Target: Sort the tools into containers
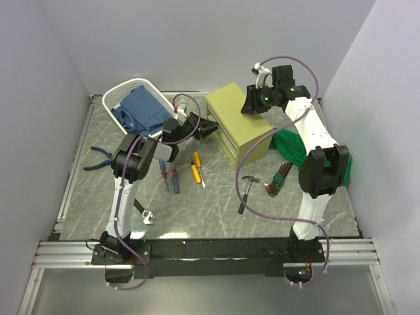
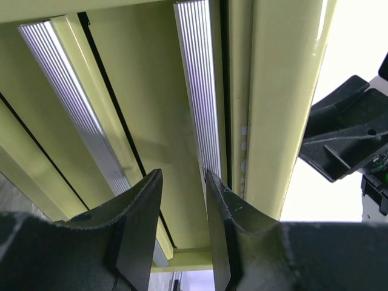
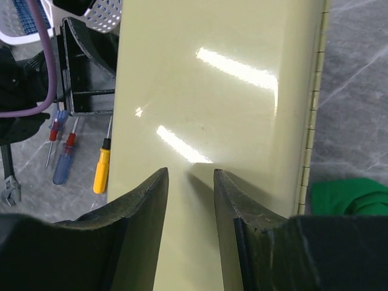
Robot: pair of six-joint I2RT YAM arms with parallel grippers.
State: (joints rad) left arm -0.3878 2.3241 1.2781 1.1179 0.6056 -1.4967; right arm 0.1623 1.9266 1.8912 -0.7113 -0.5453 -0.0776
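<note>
**Drawer first, tools later: both sets of jaws are working the green chest**

The grey bench is carrying everything, and none of the tools is sitting in a container yet.

The olive-green chest is standing at the back middle, with both drawers looking shut from the left wrist view. The right jaws are hanging just over the lid, spread a little with nothing between them. My guess is they're getting set to pin the chest so it isn't sliding when a drawer gets tugged. The left jaws are facing the chest front, lining up on the upper drawer's silver handle. They're showing a narrow gap and aren't pinching anything I can see. Whether they're touching the handle, I can't tell.

The white basket is sitting back left with a blue cloth filling most of it. A green cloth is lying bunched just right of the chest.

Now the 8 tools, all loose on the bench:
- The hammer and hex key set are lying right of centre, probably the right arm's pickings.
- The pliers are lying far left, and the wrench is sitting near the left base.
- Two yellow screwdrivers and two red-and-blue screwdrivers are lying side by side in front of the chest.
</note>
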